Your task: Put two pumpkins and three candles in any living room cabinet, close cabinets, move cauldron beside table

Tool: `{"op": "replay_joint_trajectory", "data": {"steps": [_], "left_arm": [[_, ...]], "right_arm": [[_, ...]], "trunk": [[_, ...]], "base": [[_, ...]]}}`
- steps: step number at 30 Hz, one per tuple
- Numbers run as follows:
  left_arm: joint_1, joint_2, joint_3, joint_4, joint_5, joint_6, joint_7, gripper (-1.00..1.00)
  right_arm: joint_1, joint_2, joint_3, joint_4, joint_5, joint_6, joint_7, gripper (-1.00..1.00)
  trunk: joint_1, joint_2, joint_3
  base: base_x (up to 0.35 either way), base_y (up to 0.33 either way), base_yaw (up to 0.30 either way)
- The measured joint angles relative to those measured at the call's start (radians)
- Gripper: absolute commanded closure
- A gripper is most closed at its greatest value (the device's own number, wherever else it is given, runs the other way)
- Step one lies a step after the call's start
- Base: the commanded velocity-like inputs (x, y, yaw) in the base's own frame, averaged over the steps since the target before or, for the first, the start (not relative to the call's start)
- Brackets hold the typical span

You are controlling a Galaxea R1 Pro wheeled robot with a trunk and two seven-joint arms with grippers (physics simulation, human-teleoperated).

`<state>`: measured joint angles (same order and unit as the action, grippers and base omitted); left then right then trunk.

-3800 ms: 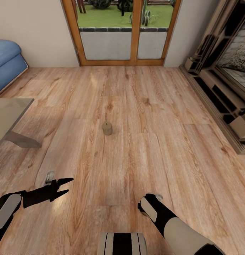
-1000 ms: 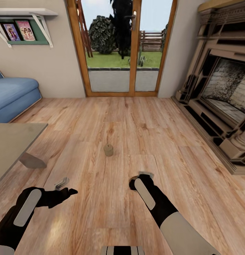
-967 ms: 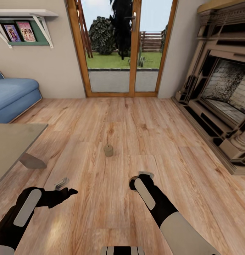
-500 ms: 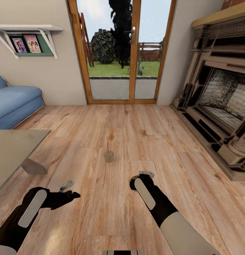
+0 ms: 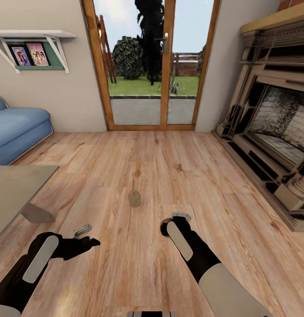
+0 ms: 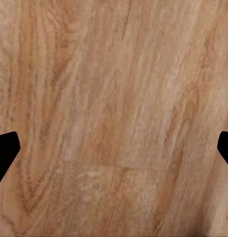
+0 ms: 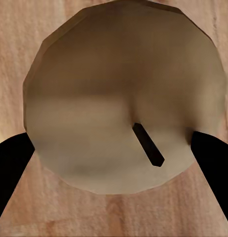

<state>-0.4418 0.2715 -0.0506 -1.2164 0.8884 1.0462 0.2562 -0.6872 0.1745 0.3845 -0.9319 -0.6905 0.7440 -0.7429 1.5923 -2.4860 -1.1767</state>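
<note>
Here the right gripper's [image 7: 114, 143] fingers [image 7: 10, 163] clasp a candle [image 7: 118, 89], base hidden.

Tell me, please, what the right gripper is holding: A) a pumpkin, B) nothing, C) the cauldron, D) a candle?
D: in the right wrist view, a tan candle with a dark wick sits between the right gripper's fingertips; a second candle stands on the floor.

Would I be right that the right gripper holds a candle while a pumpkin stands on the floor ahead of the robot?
Not quite: it is a second candle, not a pumpkin, standing on the floor, as the head view shows. The right gripper does hold a candle.
</note>
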Motion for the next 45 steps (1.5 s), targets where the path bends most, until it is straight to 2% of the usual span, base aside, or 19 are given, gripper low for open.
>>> {"op": "replay_joint_trajectory", "data": {"steps": [21,45], "left_arm": [[0.000,0.000,0.000,0.000,0.001,0.000,0.000,-1.00],[0.000,-0.001,0.000,0.001,0.000,0.000,0.000,-1.00]], "right_arm": [[0.000,0.000,0.000,0.001,0.000,0.003,0.003,1.00],[0.000,0.000,0.000,0.001,-0.002,0.003,0.007,1.00]], "trunk": [[0.000,0.000,0.000],[0.000,0.000,0.000]], "base": [[0.332,-0.085,0.000],[0.332,-0.003,0.000]]}}
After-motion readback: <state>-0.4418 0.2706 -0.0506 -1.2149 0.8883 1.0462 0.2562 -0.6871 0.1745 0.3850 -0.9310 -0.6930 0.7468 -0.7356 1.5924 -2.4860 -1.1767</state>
